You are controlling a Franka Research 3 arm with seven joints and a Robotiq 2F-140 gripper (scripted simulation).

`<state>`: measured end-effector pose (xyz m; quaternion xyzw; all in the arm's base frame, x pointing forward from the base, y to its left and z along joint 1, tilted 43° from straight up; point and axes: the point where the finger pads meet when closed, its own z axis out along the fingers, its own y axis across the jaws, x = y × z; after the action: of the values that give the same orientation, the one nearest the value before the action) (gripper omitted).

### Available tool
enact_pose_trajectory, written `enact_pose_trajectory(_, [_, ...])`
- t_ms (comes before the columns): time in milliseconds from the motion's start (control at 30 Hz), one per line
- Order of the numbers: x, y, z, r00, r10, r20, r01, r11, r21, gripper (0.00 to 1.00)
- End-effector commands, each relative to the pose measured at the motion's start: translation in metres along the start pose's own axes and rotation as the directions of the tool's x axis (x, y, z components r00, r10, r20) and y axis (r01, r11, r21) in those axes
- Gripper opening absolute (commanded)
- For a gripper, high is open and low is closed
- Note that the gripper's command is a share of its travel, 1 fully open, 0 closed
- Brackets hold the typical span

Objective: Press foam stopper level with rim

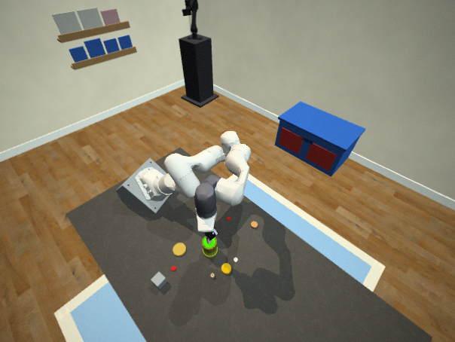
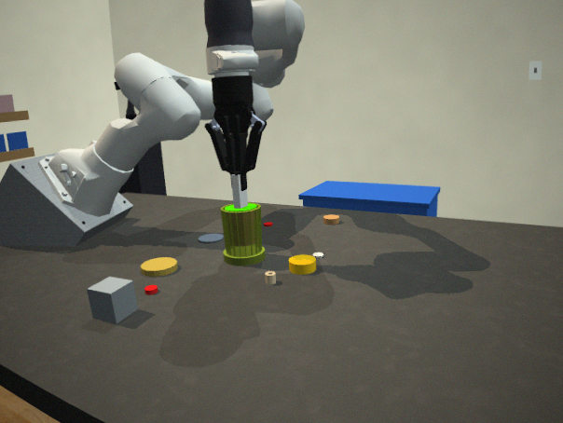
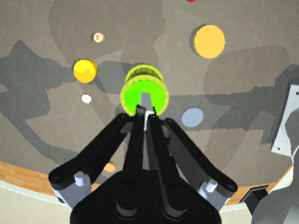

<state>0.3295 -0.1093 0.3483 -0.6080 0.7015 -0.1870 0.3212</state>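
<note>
Hand: the hand [image 2: 240, 197] is closed on a grey bar; the bar's end is set straight down on the stopper [image 2: 251, 206].
Stopper: in the exterior view its green top is seen about level with the rim of the jar [image 2: 242, 233], while pressure seems to be applied.
Jar: it is upright on the desk [image 2: 419, 326], near the middle, with a yellow disc [image 2: 302, 264] at about 4 o'clock from it in that view.
Done: contact is made and the stopper is judged partly pushed in.
Left: the right depth must be reached, the hand must be lifted away, and the spring-back must be checked.
Risk: too deep a push would probably leave the stopper low.
</note>
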Motion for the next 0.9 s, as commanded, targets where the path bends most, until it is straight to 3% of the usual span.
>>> enact_pose_trajectory(0, [-0.001,0.002,0.004,1.0,0.008,0.005,-0.008,1.0,-0.004,0.0])
enact_pose_trajectory(867, [-0.003,0.004,0.018,1.0,0.008,0.005,-0.008,1.0,-0.004,0.0])
